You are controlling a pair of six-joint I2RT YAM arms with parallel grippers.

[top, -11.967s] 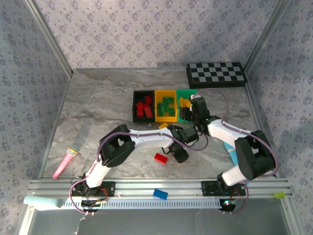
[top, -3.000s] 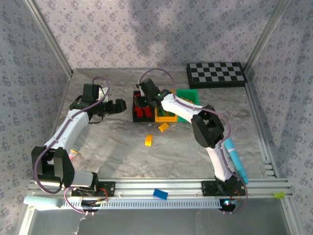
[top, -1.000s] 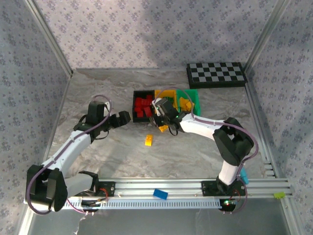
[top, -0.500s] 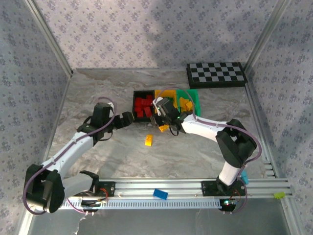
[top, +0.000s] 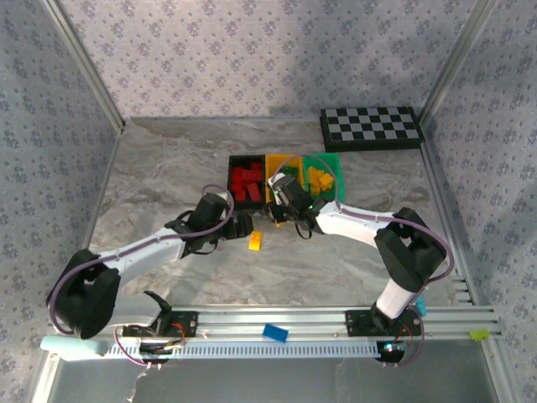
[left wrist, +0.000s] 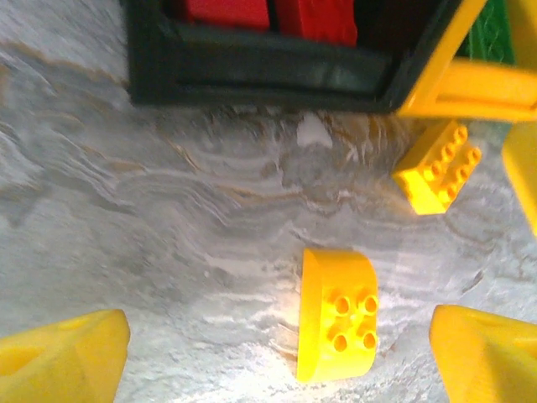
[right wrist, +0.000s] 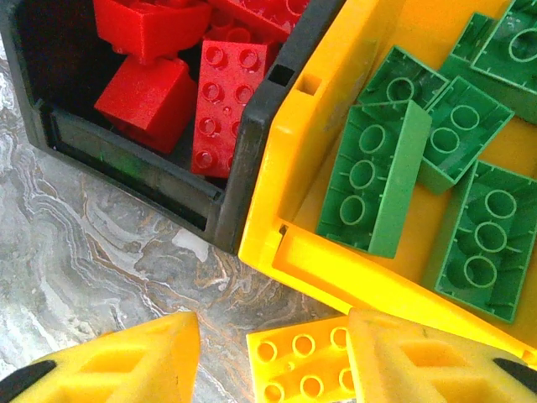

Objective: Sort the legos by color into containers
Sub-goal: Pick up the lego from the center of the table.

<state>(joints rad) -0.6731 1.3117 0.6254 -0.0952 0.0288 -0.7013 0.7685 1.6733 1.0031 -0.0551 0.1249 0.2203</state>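
Note:
Three joined containers stand mid-table: a black bin (top: 245,183) with red legos (right wrist: 218,92), a yellow bin (top: 281,180) with green legos (right wrist: 394,168), and a green bin (top: 325,175) with yellow ones. A rounded yellow lego (left wrist: 338,315) lies loose on the table (top: 168,176). My left gripper (left wrist: 277,361) is open astride it, nearer its right finger. A second yellow lego (right wrist: 306,369) lies in front of the yellow bin. My right gripper (right wrist: 273,361) is open around it, with the right finger over its edge and the left finger apart.
A black-and-white checkerboard (top: 372,128) lies at the back right. A lone blue brick (top: 274,332) sits on the front rail. Both arms reach in front of the bins, their grippers (top: 243,225) (top: 281,214) close together. Patterned walls close three sides.
My left arm has swung left and forward, from in front of the yellow bin to over the loose rounded yellow lego. My right gripper has moved left from the green bin to the yellow bin's front.

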